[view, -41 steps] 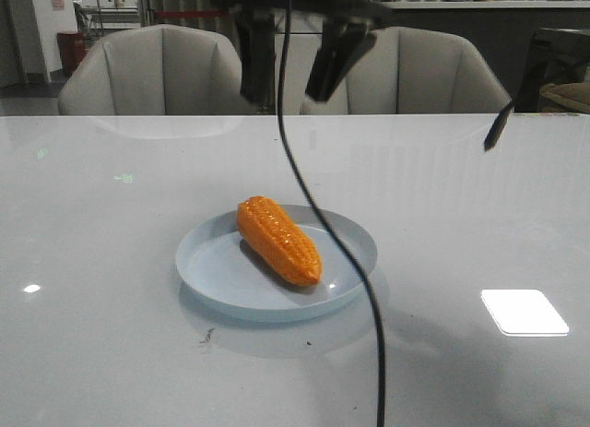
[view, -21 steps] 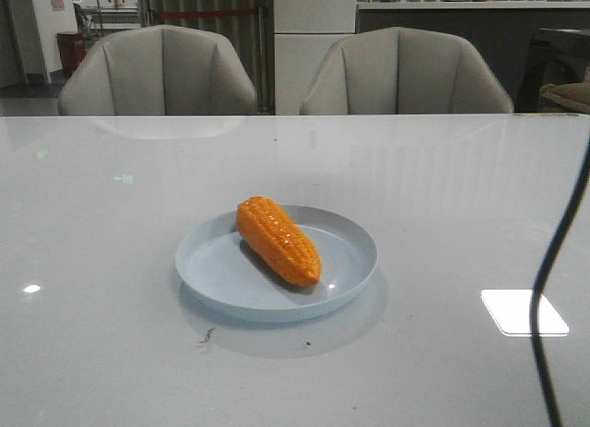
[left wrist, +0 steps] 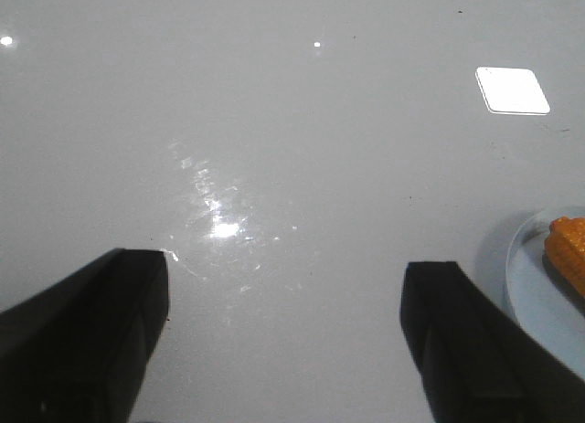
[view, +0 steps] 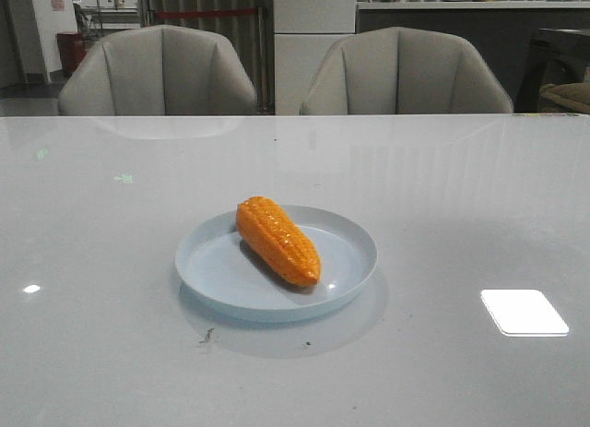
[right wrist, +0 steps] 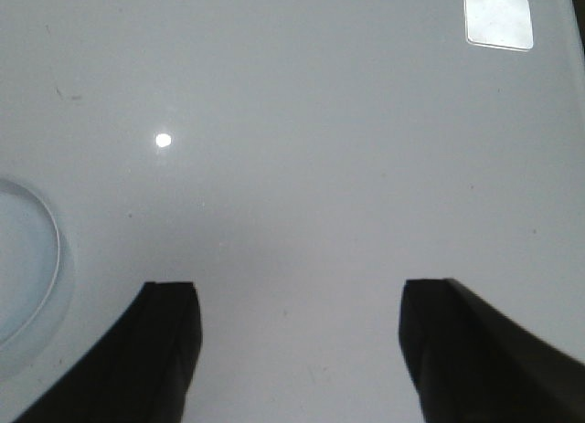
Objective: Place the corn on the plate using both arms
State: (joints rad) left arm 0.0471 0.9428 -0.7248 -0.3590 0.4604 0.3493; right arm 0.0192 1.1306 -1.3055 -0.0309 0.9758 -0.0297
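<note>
Both sets of jaws, left [left wrist: 285, 341] and right [right wrist: 297, 350], hang spread wide and empty over bare white bench [view: 111, 353]. The corn [view: 277, 240] lies slantwise in the pale blue plate [view: 221, 279], beside and clear of both. Two grey chairs [view: 157, 72] stand just behind the bench.
</note>
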